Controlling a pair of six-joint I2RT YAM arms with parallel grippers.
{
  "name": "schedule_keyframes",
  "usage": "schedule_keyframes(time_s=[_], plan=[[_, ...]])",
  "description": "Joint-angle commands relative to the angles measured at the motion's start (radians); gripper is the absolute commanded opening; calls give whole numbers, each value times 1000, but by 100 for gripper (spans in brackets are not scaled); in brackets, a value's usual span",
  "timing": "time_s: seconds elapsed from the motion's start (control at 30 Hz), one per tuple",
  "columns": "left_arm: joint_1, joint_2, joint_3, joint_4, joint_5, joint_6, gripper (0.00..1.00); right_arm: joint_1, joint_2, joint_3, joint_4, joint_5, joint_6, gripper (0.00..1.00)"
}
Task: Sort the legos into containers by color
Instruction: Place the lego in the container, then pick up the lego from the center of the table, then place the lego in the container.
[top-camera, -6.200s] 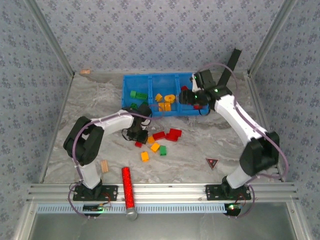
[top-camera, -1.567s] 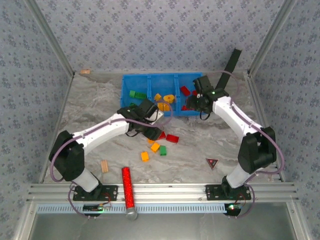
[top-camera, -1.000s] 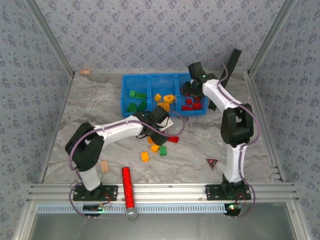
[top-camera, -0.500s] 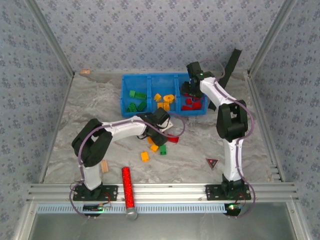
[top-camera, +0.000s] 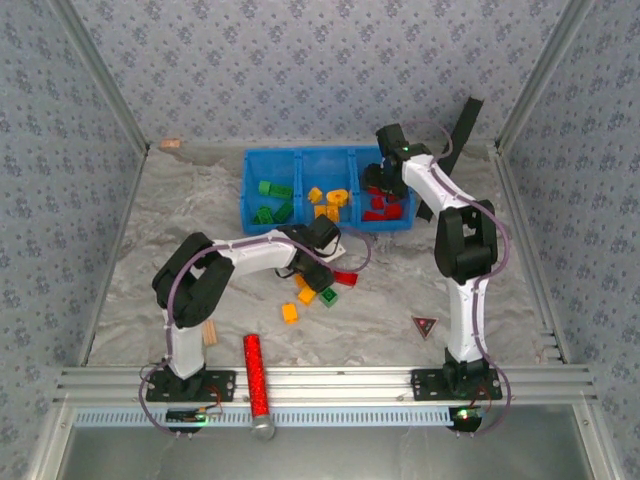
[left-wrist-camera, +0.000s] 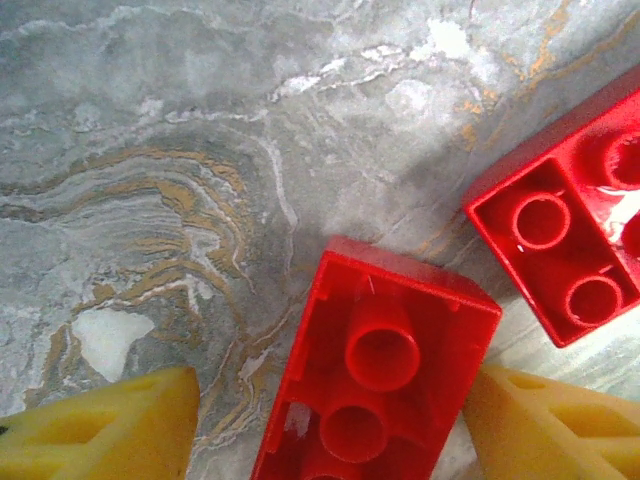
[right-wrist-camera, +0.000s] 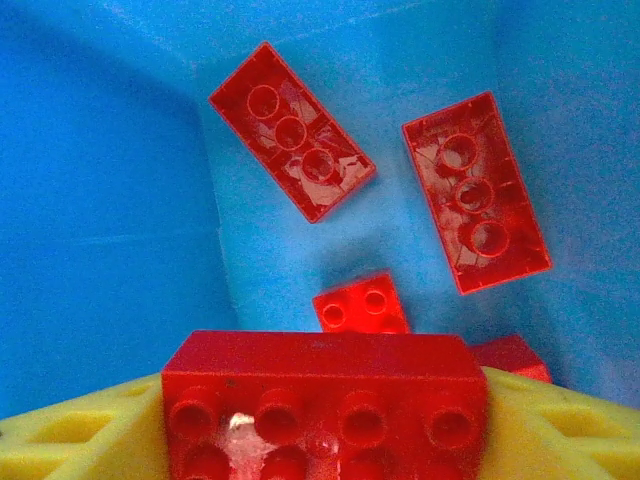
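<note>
- hanging over the blue bin's right compartment (right-wrist-camera: 110, 180), a studded red brick (right-wrist-camera: 325, 400) sits in your right gripper (right-wrist-camera: 325, 430), with both yellow pads (right-wrist-camera: 80, 435) pressed against its ends.
- under it, loose red bricks (right-wrist-camera: 292, 130) lie on that compartment's floor.
- on the marble table (left-wrist-camera: 150, 150), a hollow-side-up red brick (left-wrist-camera: 380, 385) lies between the fingers of your left gripper (left-wrist-camera: 332, 405). the jaws are partly open: one finger touches the brick, the other stands apart, and nothing is gripped.
- a second upturned red brick (left-wrist-camera: 560, 240) lies just beside it.
- a green brick (top-camera: 327, 296) and orange bricks (top-camera: 289, 313) lie nearby.
</note>
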Motion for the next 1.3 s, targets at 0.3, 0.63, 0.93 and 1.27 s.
schedule_keyframes(time_s=[0.3, 0.63, 0.93, 1.27], plan=[[5, 87, -9, -57, 57, -61, 54, 5, -185, -52, -21, -70, -53, 80], [16, 60, 23, -128, 87, -90, 33, 5, -399, -202, -21, -91, -65, 80], [28, 7, 307, -341, 89, -110, 29, 25, -712, -654, 42, -113, -13, 80], [23, 160, 812, -416, 88, -158, 28, 96, -1009, -1007, 127, -135, -42, 80]])
